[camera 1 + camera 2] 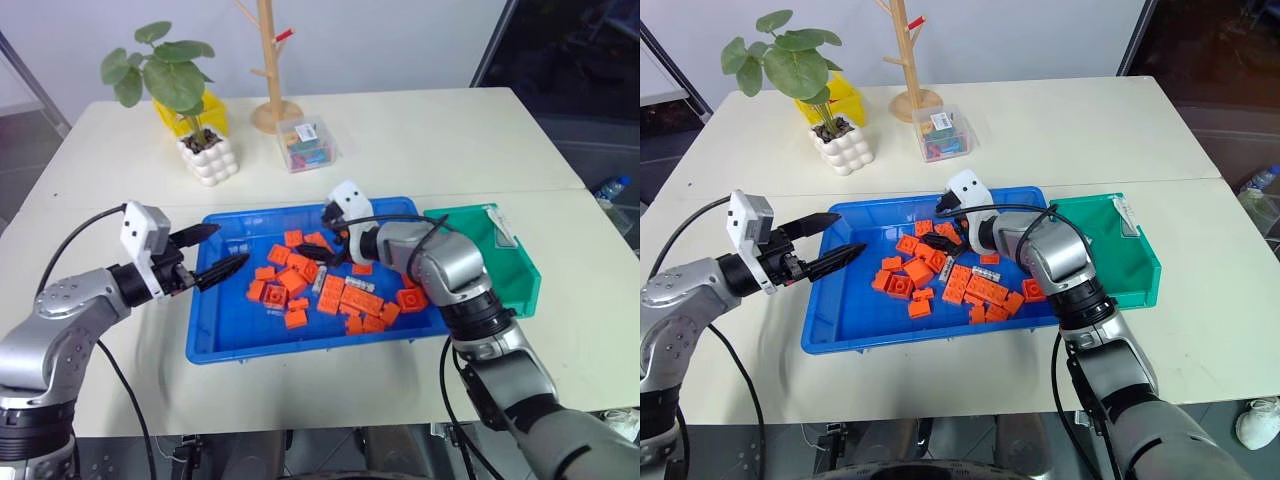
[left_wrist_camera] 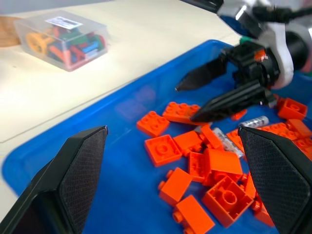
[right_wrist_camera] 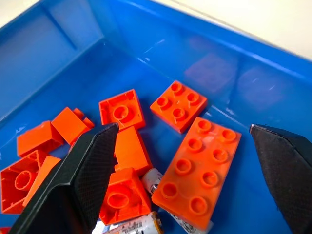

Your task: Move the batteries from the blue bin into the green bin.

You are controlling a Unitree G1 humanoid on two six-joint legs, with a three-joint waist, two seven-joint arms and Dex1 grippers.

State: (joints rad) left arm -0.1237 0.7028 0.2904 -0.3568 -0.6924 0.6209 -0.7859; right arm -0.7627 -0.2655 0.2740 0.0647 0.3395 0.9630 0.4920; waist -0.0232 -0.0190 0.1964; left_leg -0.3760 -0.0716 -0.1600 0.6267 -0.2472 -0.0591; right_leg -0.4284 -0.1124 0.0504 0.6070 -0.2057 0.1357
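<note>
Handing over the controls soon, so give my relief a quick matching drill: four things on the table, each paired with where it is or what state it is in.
Things:
1. right gripper
2. left gripper
3. green bin
4. batteries

Places or states:
A. part hidden under orange bricks
B. open, at the blue bin's left edge
C. beside the blue bin, nothing seen inside
D. open, low over the brick pile

Pairs: 1-D, 2-B, 3-C, 4-A

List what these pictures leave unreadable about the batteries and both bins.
- Number of batteries: the right wrist view shows parts of two or three, buried under orange bricks and cut by the picture's edge.
- Battery markings: too small in the head views, blurred in the left wrist view.
- Green bin: the right arm hides part of its floor, so its contents are uncertain.
- Blue bin: the open right gripper covers some bricks.
</note>
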